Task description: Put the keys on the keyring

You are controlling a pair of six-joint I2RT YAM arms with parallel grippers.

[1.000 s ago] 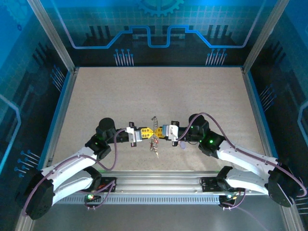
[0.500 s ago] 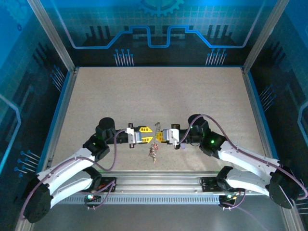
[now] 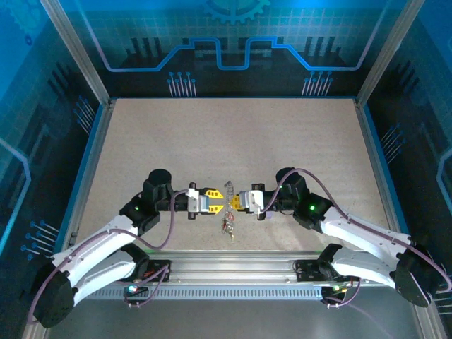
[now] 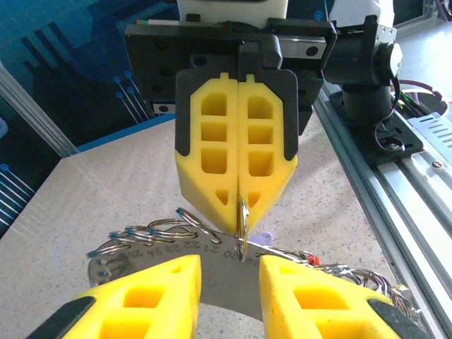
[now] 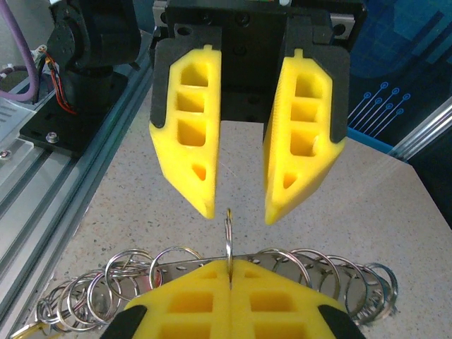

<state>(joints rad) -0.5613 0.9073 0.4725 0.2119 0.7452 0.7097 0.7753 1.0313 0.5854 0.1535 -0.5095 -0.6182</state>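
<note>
**A:** Step in hand?

**B:** Presenting the loop. The right gripper (image 4: 241,212) is pressed together on the keyring (image 5: 229,227), which stands upright and edge-on at mid-frame in the right wrist view. The left gripper (image 5: 240,210) is spread and empty, facing it just beside the loop.

**A:** Keys?

**B:** The keys (image 3: 227,224) are a small cluster hanging from the held loop, lower centre of the top view, just below the gap between the grippers. They look threaded already.

**A:** Next move?

**B:** My judgement: the left gripper moves in to the loop and pinches it. The parts are tiny, so alignment must be fine.

**A:** Anything in the way?

**B:** A numbered plate (image 4: 227,275) carrying a row of rings (image 5: 176,263) sits below the gap, near the keys. There's a risk of snagging a wrong ring.
</note>
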